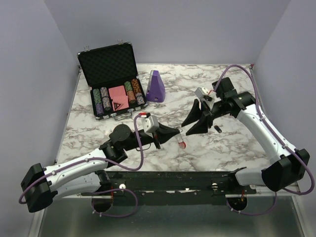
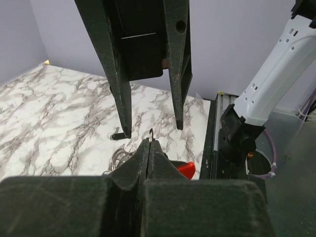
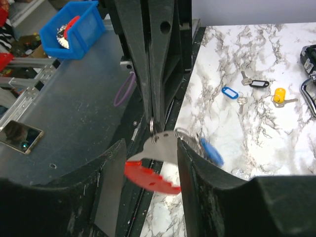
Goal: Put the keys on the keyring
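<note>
On grey-walled marble table [image 1: 237,144] | left end effector [image 2: 149,144] clamps keyring [image 3: 148,177] | right end effector [image 3: 149,148] parted

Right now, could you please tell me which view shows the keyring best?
Right wrist: the keyring shows its red arc and silvery part. Left wrist shows a red sliver; the top view only a red speck.

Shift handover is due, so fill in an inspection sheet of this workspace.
Surface: marble table, no spills seen.
Job's things: keyring held, a blue-tagged key hanging beside it; loose on the table, blue tag, black tag, yellow tag.
Clutter: open chip case, purple wedge.
Claws: left claw shut on the keyring's metal loop; right claw open, facing it.
Cables: purple cable on each arm, clear of the claws.
Surroundings: plain walls; blue bin off the table.
</note>
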You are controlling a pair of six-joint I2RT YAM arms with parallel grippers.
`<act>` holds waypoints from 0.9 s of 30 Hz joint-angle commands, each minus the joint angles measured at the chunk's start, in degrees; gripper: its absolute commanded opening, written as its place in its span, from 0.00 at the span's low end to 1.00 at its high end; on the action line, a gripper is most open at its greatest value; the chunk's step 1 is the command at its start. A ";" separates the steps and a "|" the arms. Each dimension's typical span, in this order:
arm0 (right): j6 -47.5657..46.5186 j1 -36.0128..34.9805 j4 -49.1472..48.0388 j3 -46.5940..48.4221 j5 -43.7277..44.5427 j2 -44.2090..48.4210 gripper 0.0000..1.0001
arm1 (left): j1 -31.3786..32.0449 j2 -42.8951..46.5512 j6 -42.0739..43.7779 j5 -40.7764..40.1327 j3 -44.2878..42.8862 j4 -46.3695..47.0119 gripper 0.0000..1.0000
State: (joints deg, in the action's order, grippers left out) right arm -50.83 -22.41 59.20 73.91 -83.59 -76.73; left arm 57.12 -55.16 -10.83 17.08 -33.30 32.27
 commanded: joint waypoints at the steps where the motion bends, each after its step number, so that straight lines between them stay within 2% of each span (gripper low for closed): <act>1: 1.60 -0.26 1.09 2.29 0.97 1.41 0.55 | -0.52 4.35 -0.07 1.55 1.04 -0.28 0.00; 9: 7.40 -0.87 -1.81 2.38 3.78 1.06 0.55 | -1.75 5.85 -1.30 4.36 1.75 -0.90 0.00; 18: 10.31 -4.74 -2.24 4.66 8.35 -0.17 0.54 | -4.04 3.21 -7.27 7.97 0.43 -0.37 0.00; 27: 15.75 -7.64 -6.11 4.14 13.97 -1.23 0.42 | -4.48 1.54 -8.33 8.06 -1.33 -3.62 0.00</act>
State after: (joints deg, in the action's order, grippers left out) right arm -38.87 -28.93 56.18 77.23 -74.24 -77.14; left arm 52.93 -53.54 -17.93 23.38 -32.36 28.95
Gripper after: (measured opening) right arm 0.435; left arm 0.009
